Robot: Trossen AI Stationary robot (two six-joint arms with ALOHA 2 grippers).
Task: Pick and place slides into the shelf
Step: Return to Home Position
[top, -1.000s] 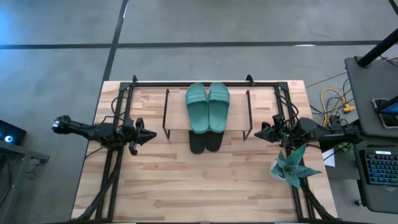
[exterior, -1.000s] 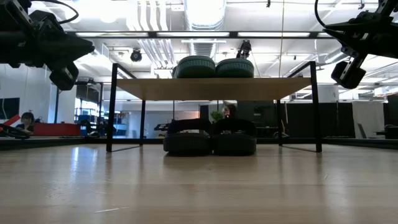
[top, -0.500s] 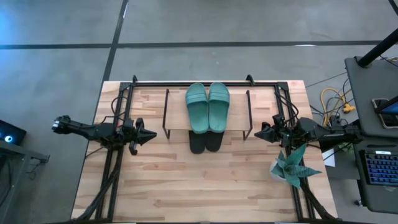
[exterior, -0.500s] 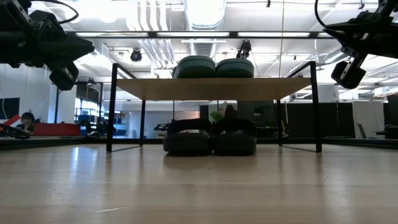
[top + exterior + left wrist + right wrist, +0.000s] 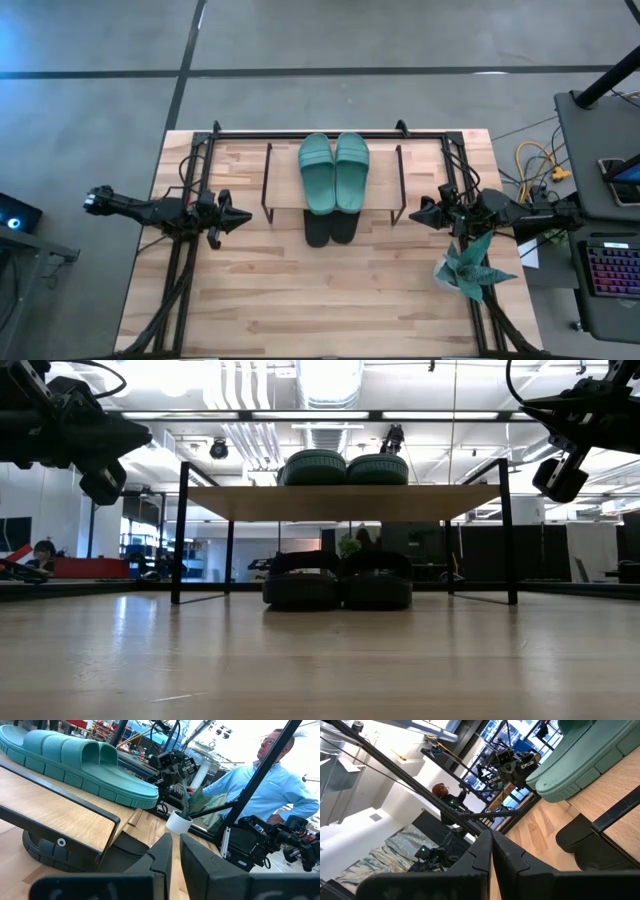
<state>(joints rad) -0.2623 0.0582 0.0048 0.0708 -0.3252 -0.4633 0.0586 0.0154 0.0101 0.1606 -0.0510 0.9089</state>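
I log both teal slides (image 5: 334, 172) side by side on top of the shelf (image 5: 285, 185), both black slides (image 5: 330, 230) beneath it, left gripper (image 5: 244, 215) and right gripper (image 5: 416, 212) closed, empty, flanking it; the rubber looks light, flexible and grippy, so I would pinch the wide strap.

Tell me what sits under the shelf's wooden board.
Two black slides stand side by side on the table beneath the board. From above only their ends show; the board and teal slides cover the rest.
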